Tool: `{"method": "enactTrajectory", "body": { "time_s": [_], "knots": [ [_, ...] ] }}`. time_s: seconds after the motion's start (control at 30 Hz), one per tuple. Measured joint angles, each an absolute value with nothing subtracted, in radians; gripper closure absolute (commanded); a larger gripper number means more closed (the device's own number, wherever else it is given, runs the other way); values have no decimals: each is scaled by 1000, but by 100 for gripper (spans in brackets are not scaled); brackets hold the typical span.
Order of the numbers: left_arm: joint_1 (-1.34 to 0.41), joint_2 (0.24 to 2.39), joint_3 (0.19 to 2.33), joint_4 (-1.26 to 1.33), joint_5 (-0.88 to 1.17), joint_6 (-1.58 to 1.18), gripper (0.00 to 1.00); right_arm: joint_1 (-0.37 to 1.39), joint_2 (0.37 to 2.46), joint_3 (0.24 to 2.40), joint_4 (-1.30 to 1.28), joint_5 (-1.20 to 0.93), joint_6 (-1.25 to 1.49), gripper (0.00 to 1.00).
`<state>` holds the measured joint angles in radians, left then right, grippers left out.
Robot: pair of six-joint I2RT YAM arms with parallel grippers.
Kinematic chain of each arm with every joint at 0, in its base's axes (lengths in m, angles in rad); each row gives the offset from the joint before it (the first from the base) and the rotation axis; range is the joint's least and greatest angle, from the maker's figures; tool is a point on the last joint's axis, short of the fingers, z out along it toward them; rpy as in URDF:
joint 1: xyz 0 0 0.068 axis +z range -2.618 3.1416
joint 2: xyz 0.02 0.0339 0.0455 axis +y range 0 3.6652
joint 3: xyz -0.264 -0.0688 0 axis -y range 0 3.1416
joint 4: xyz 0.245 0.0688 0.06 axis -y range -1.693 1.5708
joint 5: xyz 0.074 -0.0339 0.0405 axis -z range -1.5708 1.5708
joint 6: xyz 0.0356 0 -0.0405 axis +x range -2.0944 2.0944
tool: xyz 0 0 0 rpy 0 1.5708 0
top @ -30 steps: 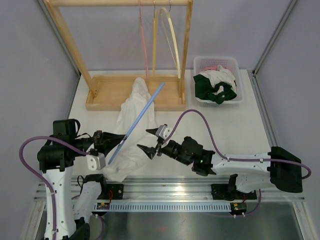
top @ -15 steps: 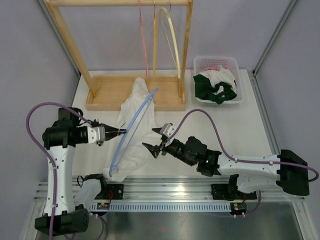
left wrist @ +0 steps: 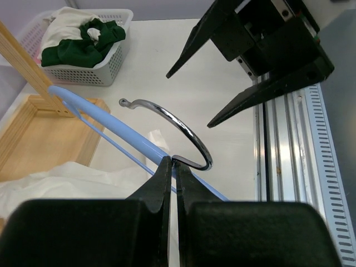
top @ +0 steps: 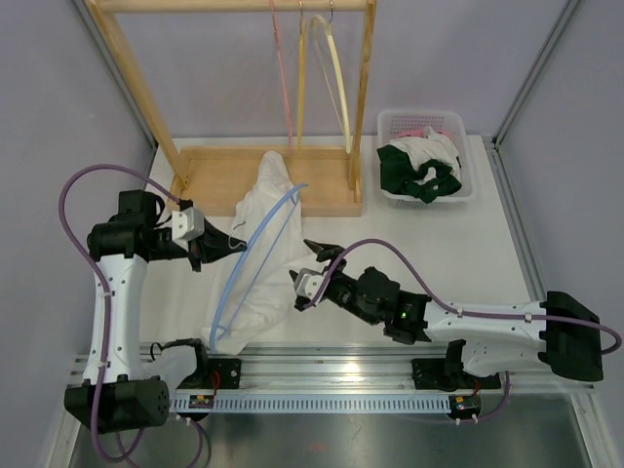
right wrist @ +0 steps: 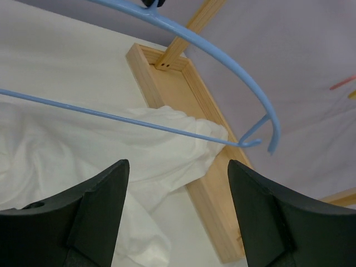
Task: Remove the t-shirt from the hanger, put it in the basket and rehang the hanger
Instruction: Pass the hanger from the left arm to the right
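Now, step: pass the hanger (left wrist: 105,117) to the right gripper.
Left gripper (left wrist: 171,167): clamped tight on the hook (left wrist: 172,119) at its base.
Right gripper (top: 308,265): jaws spread, empty, just beside the t-shirt.
T-shirt: heaped on the table (top: 439,253), far end over the rack base (top: 331,203).
Advice: grip the hanger with your right, then let go with your left, watch its near tip for snags.

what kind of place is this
Probably a robot lab test cell, not a home: plain walls boxing in a white table, a metal rail at its near edge, a wooden rack and laundry basket.
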<state>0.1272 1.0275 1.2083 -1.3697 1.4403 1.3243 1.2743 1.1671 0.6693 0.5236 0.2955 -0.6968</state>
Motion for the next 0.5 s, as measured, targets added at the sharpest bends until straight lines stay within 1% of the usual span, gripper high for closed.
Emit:
{"method": "enactTrajectory", "body": {
  "time_s": [0.2,0.33,0.37,0.5],
  "knots": [
    [127,1105,1229,-1365,1440,1221,100,1274,1284,730,529,273,-902,23],
    [127,1158,1238,-1361,1440,1164,100,1273,1358,795,555,268,-997,21],
    [127,1170,1238,-1359,1440,1152,100,1272,1374,814,552,267,-1008,24],
    [127,1207,1239,-1359,1440,1118,100,1235,1442,947,474,216,-1017,25]
  ]
}}
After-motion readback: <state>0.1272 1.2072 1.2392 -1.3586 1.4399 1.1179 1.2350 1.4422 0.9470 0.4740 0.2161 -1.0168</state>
